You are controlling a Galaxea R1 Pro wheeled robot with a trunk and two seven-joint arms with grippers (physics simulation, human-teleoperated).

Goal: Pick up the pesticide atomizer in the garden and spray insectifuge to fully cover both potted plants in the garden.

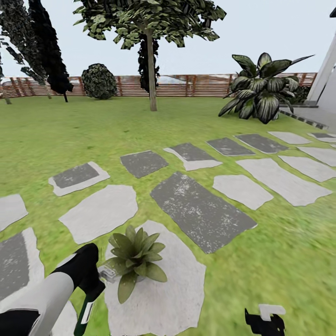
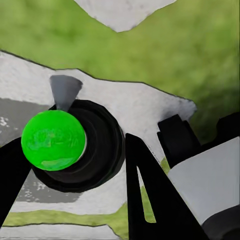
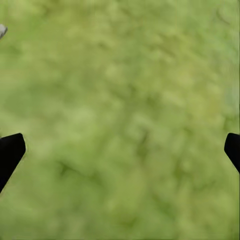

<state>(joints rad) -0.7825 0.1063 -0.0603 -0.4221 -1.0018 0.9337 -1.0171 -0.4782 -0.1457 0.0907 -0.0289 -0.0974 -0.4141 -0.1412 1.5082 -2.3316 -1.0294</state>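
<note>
Lawn (image 1: 70, 135), stepping stones (image 1: 163, 298). My left gripper (image 2: 75, 170) clamped on atomizer (image 2: 75, 150), nozzle end beside plant (image 1: 135, 259) at its 9 o'clock, bottle axis running 12–6. Right gripper (image 3: 120, 150) spread, idle over grass.

A glossy bright green ball (image 2: 53, 140) is gleaming; rough, speckled grey stone slabs (image 1: 200, 211) are lying matt well in front of the brown wooden slat fence (image 1: 196, 85).

Back garden: lawn (image 1: 70, 135), grey stepping stones (image 1: 200, 210), slatted wooden fence (image 1: 196, 86), tree (image 1: 150, 56), bushes (image 1: 99, 81).
</note>
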